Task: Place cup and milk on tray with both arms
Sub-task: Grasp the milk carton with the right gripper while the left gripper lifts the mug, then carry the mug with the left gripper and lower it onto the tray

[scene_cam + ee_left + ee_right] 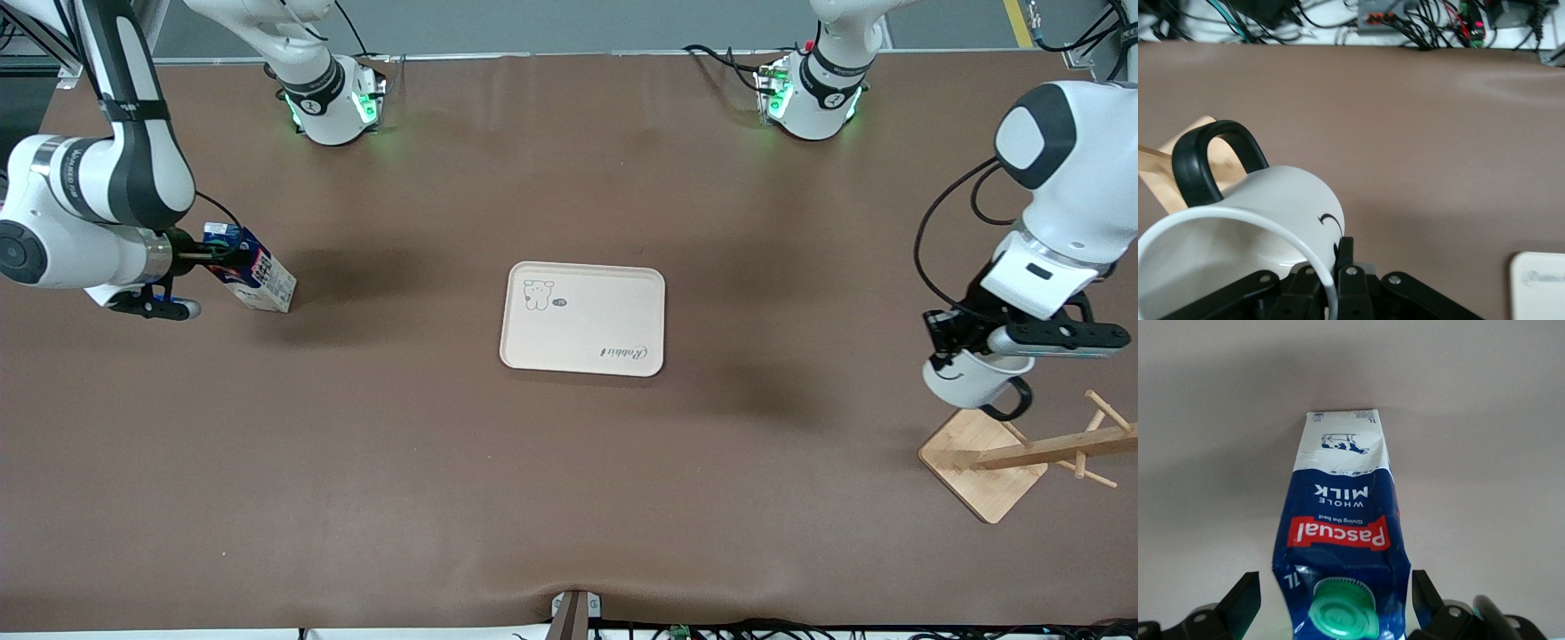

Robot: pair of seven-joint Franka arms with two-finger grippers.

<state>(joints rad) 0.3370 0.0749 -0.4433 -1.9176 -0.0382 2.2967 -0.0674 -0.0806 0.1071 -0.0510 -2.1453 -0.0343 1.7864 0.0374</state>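
The cream tray lies flat in the middle of the table, and one corner of it shows in the left wrist view. My right gripper is open around the top of the milk, which is on the table at the right arm's end. In the right wrist view the milk sits between the fingers of the right gripper, green cap toward the camera. My left gripper is shut on the rim of the cup, one finger inside and one outside. It holds the cup tilted just above the wooden rack; the left gripper clamps the wall.
A wooden mug rack with a square base and slanted pegs stands at the left arm's end, nearer the front camera than the tray. Its base also shows in the left wrist view. Cables run along the table's front edge.
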